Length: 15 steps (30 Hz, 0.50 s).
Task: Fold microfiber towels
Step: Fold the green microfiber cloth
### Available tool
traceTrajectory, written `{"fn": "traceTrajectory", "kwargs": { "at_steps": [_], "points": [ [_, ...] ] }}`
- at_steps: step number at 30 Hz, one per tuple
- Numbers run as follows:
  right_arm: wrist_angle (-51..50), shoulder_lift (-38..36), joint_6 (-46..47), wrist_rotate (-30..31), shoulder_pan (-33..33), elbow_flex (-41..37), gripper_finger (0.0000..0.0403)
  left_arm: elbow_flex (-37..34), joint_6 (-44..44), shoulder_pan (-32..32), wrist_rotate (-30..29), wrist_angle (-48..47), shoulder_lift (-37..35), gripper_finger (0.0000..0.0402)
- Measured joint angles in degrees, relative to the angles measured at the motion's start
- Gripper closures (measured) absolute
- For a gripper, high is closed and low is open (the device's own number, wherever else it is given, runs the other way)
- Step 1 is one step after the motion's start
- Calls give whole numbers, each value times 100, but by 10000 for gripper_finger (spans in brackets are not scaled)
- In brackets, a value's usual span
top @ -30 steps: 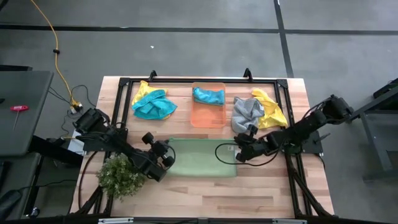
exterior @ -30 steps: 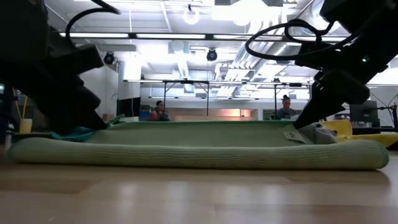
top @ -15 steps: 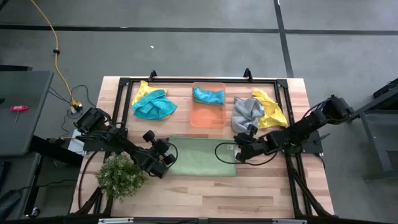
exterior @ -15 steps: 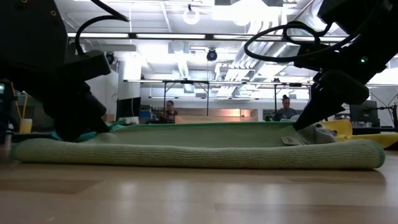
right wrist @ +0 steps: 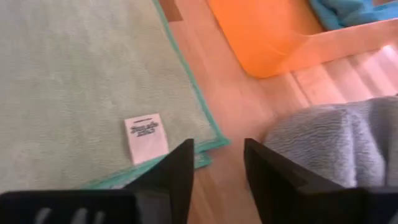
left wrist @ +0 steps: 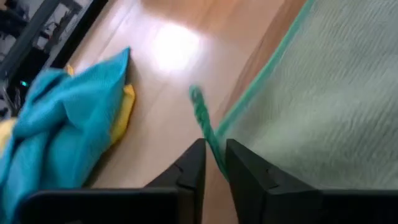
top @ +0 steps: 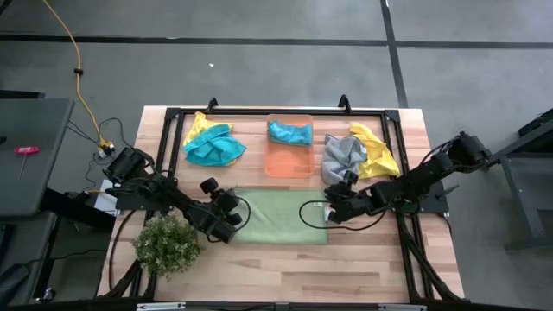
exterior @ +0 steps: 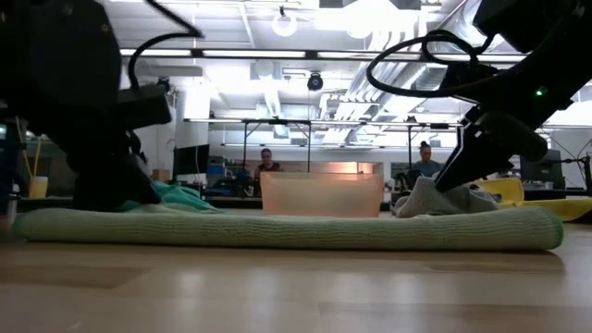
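Note:
A light green microfiber towel (top: 281, 218) lies on the wooden table, folded over, with its fold along the near edge (exterior: 287, 229). My left gripper (left wrist: 214, 149) is at its far left corner with the fingers slightly apart. The towel's hem runs between them. My right gripper (right wrist: 217, 146) stands open just off the far right corner, beside the white tag (right wrist: 146, 137), with nothing between its fingers. In the high view the left gripper (top: 233, 212) and the right gripper (top: 331, 207) flank the towel. My left gripper has the green towel's hem (left wrist: 219, 163) between its slightly parted fingers, near the far left corner. I cannot tell whether the fingers touch it. The fingers slant down from the table's left side, and the towel lies flat on the table.
An orange bin (top: 289, 164) holding a teal towel (top: 289, 132) stands behind the green towel. Yellow and teal towels (top: 212, 145) lie at the far left, and a grey towel (top: 344, 154) and a yellow towel (top: 380, 157) lie at the far right. A bushy plant (top: 166, 244) stands at the near left.
The green towel's upper layer was held raised and taut by its two far corners. It has dropped flat onto the lower layer, so the bin now shows behind it. Both grippers have let go of the corners. My left gripper has rolled at the wrist.

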Motion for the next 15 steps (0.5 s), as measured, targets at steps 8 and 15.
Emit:
{"fn": "traceTrajectory", "kwargs": {
  "at_steps": [8,15],
  "points": [
    [-826,0,-261,-94,13,718,230,482,1321,77,-236,-409,-825,275],
    [-792,0,-608,-1131,41,1095,229,521,2275,-381,337,-97,-1879,246]
  ]
}}
